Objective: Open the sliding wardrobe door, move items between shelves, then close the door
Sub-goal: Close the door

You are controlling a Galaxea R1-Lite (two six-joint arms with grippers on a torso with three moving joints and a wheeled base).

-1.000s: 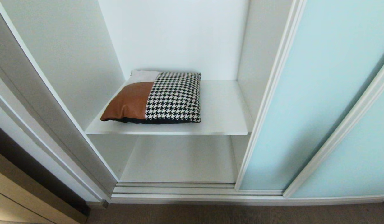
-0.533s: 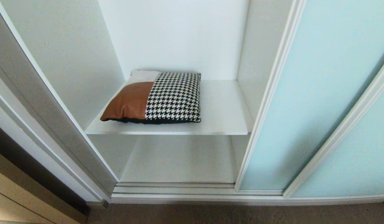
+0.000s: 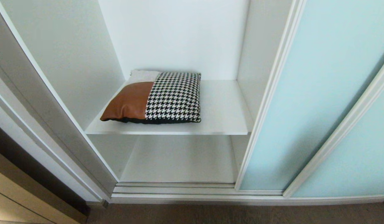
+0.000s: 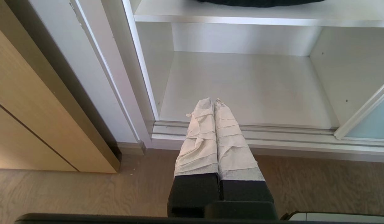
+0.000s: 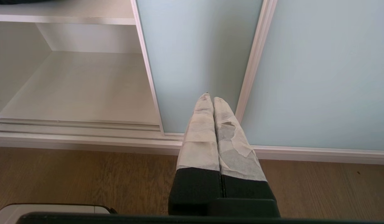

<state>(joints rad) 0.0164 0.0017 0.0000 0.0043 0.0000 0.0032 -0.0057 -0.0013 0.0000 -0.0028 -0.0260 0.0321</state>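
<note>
Door (image 3: 307, 102) slid right, wardrobe open. Cushion (image 3: 154, 97) flat on upper shelf (image 3: 223, 118), left half, above and ahead of both grippers. Left gripper (image 4: 213, 101) nearer; right gripper (image 5: 210, 99) faces door. Both pinched closed, empty.

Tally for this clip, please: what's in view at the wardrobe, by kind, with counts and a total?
Cushion: 1
White shelves: 2, the upper shelf bearing the cushion and the lower shelf
Frosted aqua door panels: 2, the sliding wardrobe door and a second panel
Tools, both shut, empty: 2, left tool, right tool
Total: 7
</note>
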